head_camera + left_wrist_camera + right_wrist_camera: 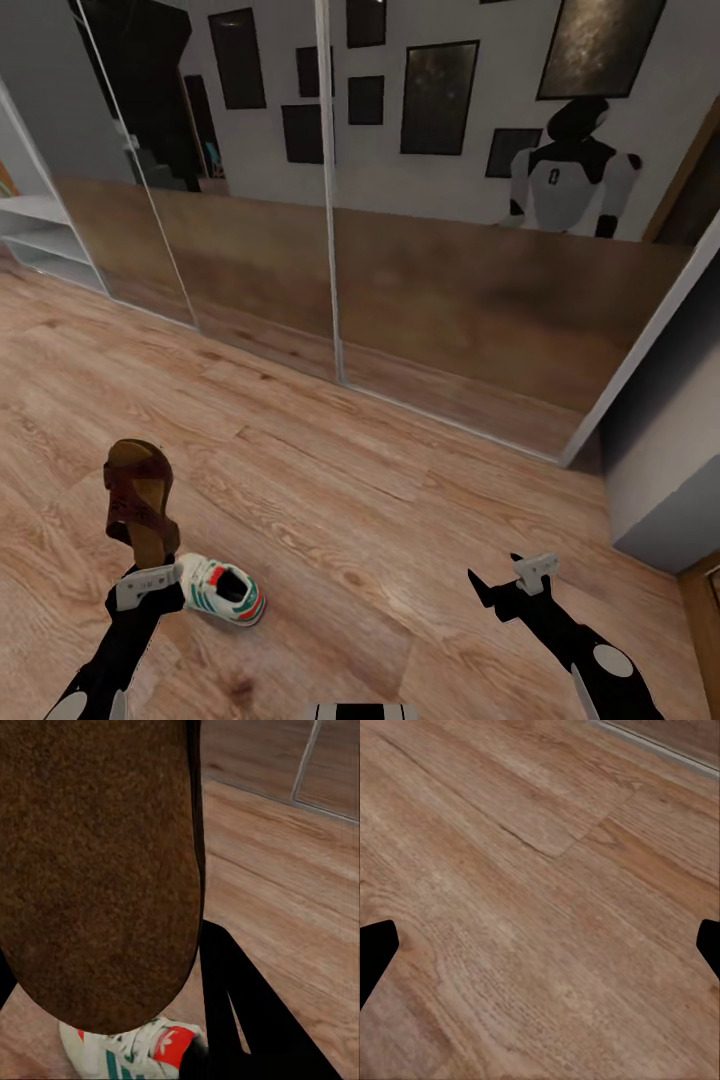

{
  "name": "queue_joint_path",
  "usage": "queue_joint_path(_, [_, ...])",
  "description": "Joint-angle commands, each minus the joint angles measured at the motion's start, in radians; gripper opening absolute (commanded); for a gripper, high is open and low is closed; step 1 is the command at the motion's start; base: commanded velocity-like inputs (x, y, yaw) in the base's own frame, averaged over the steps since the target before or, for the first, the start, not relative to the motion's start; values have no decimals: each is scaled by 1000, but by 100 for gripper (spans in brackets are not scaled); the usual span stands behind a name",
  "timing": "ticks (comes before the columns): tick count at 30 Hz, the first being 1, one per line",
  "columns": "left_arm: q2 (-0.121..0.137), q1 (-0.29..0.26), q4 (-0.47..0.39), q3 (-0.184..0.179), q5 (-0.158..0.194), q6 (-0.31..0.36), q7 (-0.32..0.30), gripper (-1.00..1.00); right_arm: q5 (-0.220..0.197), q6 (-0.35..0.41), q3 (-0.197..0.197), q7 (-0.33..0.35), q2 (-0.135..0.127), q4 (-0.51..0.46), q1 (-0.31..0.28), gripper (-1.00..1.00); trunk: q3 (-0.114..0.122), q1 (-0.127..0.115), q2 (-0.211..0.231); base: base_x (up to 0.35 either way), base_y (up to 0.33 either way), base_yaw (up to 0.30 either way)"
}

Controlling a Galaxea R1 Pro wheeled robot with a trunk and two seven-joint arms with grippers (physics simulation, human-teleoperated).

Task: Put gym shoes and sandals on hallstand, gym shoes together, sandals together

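The left gripper [152, 572] pinches a sandal [140, 500] by its heel, toe up, above the corridor floor [330, 500]. A gym shoe [225, 590] lies just beside it. The right gripper [510, 580] hangs with fingers spread, bare planks around it. Mirrored sliding doors [420, 300] bound the far side; white shelving [40, 235] is cut off at the left edge.

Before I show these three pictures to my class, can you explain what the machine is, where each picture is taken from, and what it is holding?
It is a simulated two-armed robot. The big picture looks down from its head; the other two come from cameras on its wrists. The left end effector grips a brown sandal, held up off the wood floor. A white gym shoe lies on the floor just beside it. The right end effector is open and empty. The robot's reflection shows in the mirrored doors ahead.
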Motion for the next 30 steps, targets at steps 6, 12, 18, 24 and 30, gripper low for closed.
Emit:
queue_joint_path(6, [2,-1,-45,10,-17,-6,-10,-100,9,2,-3,6,0,-1,0,100,-1,0,0,0,0,278])
queue_joint_path(12, [2,-2,-67,16,-24,5,-15,-100,9,2,-3,6,0,1,0,100,-1,0,0,0,0,278])
queue_joint_path(18, [3,-3,-66,4,-25,7,-19,-100,9,2,-3,6,0,1,0,100,-1,0,0,0,0,278])
queue_joint_path(24, [3,-2,-65,-2,-25,9,-19,-100,10,2,-3,6,0,1,0,100,-1,0,0,0,0,278])
queue_joint_path(30, [3,-3,-64,-2,-26,9,-19,-100,10,4,-4,6,-1,-4,0,100,-1,0,0,0,0,278])
